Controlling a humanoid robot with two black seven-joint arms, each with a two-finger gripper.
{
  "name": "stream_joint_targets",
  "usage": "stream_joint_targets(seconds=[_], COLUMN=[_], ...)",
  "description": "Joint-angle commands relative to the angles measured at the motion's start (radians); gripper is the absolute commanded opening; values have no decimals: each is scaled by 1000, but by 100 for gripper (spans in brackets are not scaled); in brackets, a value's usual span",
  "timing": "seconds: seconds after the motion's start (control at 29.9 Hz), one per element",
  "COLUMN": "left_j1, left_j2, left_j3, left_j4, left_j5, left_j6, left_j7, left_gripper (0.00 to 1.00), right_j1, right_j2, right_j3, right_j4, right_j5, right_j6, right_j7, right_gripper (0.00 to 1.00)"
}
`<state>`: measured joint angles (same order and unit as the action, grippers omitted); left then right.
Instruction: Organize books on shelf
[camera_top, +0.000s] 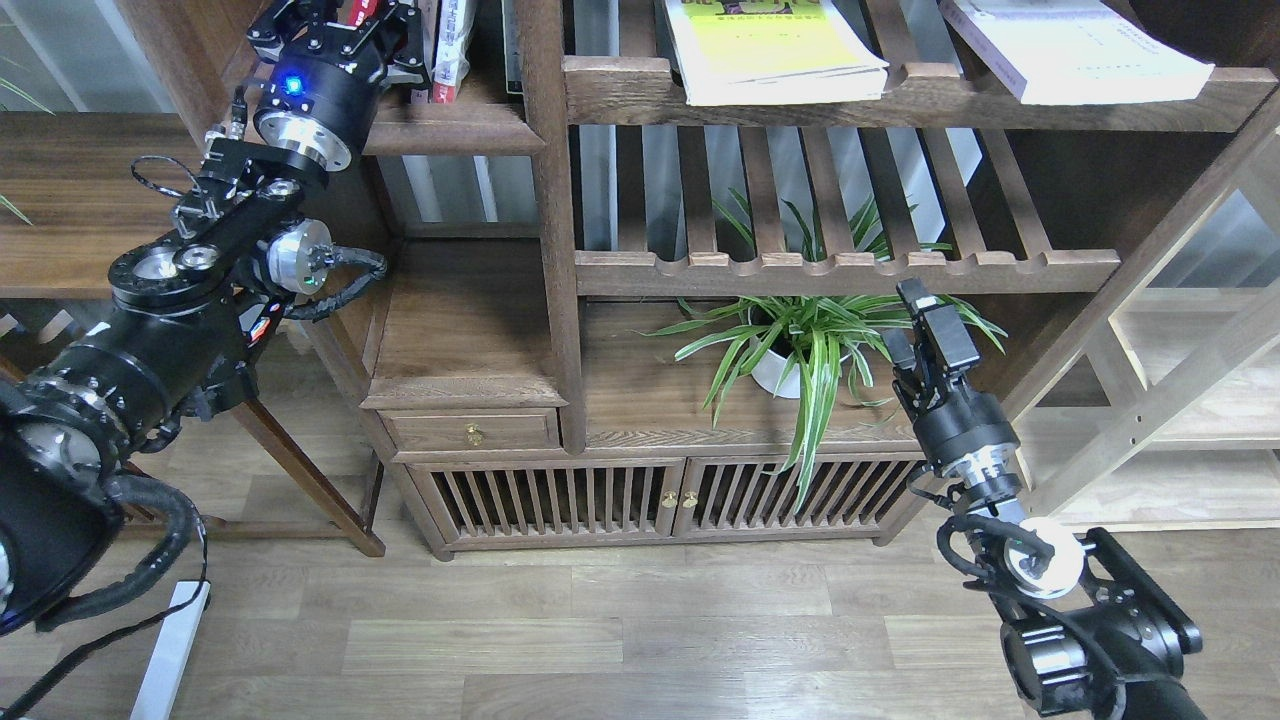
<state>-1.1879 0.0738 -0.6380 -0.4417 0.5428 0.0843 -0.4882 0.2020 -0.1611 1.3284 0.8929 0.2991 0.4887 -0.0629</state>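
Observation:
At the top left, my left gripper (352, 18) is over the shelf (455, 128), a solid dark board with a thick moulded lip. It is shut on a red book (362, 8), of which only a sliver shows at the frame's top edge. Just to its right, two upright books (440, 50) stand on the same board. A yellow-green book (770, 45) lies flat on the slatted rack beside it, and a white book (1075, 45) lies flat further right. My right gripper (908, 318) is low at the right, open and empty, in front of the plant.
A potted spider plant (800, 350) sits in the lower compartment just left of my right gripper. A scalloped slatted rack (840, 270) runs above it. Below are a small drawer (470, 430) and slatted doors (660, 495). A wooden table (70, 200) stands at the left.

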Motion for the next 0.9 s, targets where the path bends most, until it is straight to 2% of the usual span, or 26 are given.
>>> stream_joint_targets(seconds=[0.0,0.33,0.4,0.5,0.57,0.7,0.87], left_j1=[-4,-22,-22,-19,-18,-18,-19], left_j2=[0,0,3,8,8,9,50], left_j3=[0,1,1,1,0,-9,-8], left_j4=[-3,-43,-63,-89,-98,-146,-215], left_j5=[-14,-17,-17,-17,-17,-17,-17], left_j6=[3,6,8,9,23,101,137], left_j7=[0,0,0,0,0,0,0], left_gripper=[62,68,70,80,86,96,98], right_j1=[-1,0,0,0,0,0,0], right_j2=[0,0,2,0,0,0,0], right_j3=[0,-3,-3,-3,-3,-3,-5], right_j4=[0,-2,-3,-5,-5,-5,-5], right_j5=[0,-2,-2,-2,-2,-3,-5], right_j6=[0,0,0,0,0,0,0], right_j7=[0,-2,-2,-2,-2,-2,-2], right_gripper=[99,99,99,99,99,99,99])
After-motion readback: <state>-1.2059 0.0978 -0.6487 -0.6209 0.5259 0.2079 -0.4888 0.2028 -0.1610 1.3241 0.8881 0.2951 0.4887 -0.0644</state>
